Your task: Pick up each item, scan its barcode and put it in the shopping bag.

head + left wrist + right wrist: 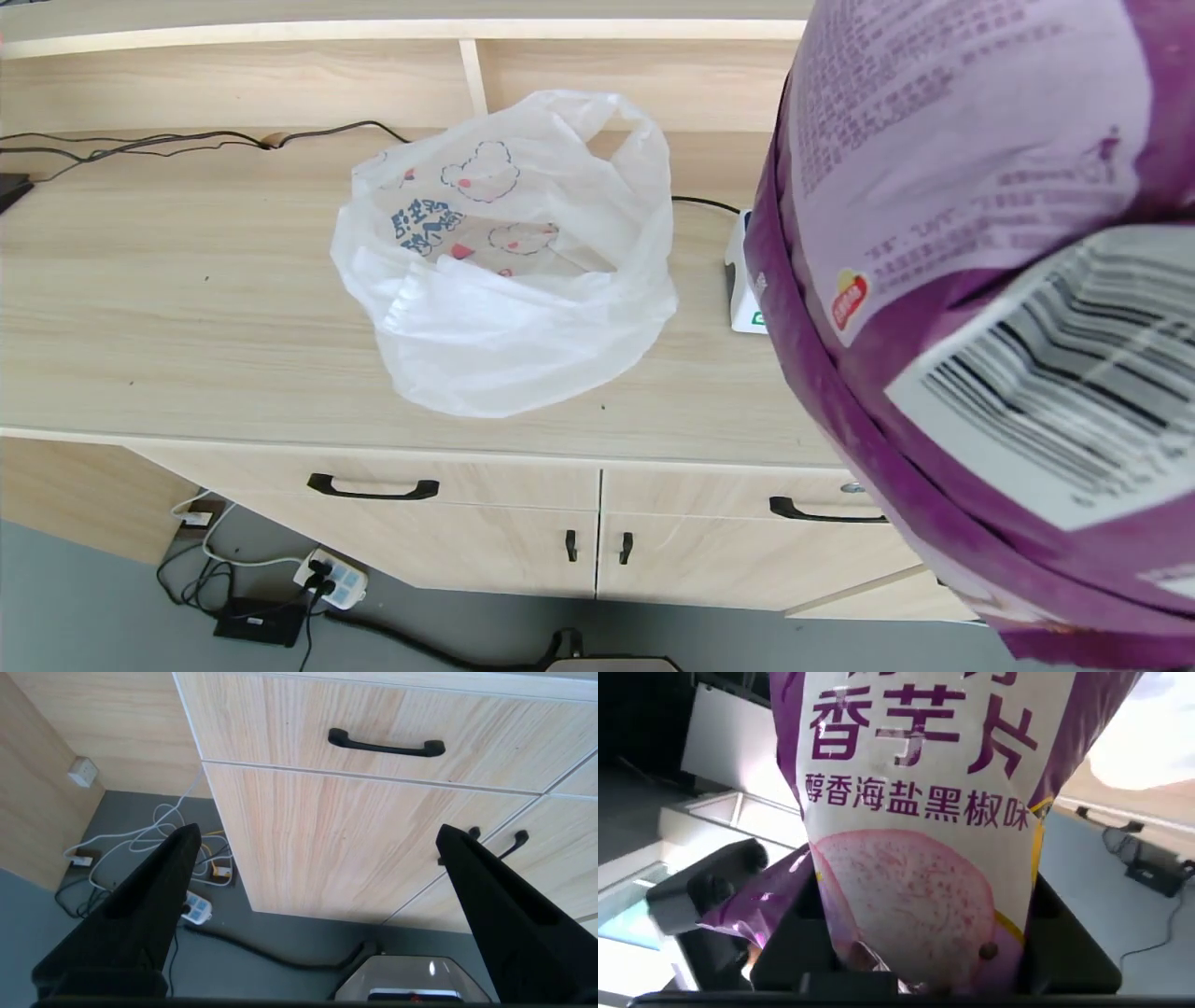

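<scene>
A purple snack bag [980, 280] hangs high at the right, very near the head camera, its white barcode label [1064, 373] facing the camera. My right gripper [906, 952] is shut on the lower end of this bag [920, 812]. A white plastic shopping bag [509, 261] stands open on the middle of the wooden counter [187, 308]. Half hidden behind the snack bag, a small white scanner [742, 289] sits on the counter right of the shopping bag. My left gripper [318, 840] is open and holds nothing, low in front of the cabinet drawers [374, 793].
Black cables [140, 142] run along the counter's back left. A raised wooden shelf [280, 65] backs the counter. Drawers with black handles [373, 487] lie below the front edge. A power strip [331, 579] and cords lie on the floor at the left.
</scene>
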You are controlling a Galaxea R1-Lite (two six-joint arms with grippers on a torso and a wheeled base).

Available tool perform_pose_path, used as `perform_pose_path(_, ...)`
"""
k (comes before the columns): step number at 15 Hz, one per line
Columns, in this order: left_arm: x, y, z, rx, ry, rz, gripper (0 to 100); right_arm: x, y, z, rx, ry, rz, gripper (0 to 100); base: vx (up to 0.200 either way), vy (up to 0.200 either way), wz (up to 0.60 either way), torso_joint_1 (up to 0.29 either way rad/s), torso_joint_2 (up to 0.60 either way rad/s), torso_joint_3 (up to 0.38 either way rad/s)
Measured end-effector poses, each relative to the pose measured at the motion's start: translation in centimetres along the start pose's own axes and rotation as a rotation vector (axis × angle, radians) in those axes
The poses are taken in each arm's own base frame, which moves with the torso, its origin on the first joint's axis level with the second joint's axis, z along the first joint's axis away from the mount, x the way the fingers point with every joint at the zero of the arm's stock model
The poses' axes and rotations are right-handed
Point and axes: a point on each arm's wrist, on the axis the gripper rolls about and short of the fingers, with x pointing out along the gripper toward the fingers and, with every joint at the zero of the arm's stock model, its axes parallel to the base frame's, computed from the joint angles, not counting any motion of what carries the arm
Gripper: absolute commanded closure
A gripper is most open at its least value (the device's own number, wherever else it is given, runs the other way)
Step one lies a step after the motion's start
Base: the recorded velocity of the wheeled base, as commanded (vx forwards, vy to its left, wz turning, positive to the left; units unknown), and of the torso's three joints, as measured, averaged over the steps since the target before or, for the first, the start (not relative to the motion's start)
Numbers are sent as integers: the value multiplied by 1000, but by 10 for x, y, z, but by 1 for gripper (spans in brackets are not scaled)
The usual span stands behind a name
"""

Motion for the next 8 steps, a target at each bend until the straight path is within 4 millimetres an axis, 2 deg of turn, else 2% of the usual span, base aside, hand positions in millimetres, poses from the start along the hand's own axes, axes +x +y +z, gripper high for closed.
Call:
perform_pose_path(3,0,0,0,0,0,0,0,11,-19,16,-363,-86,-164,100,0,0,0,0,0,0)
perform_pose_path(8,0,0,0,0,0,0,0,25,-54,52,-824,-76,-628,100,0,0,0,0,0,0)
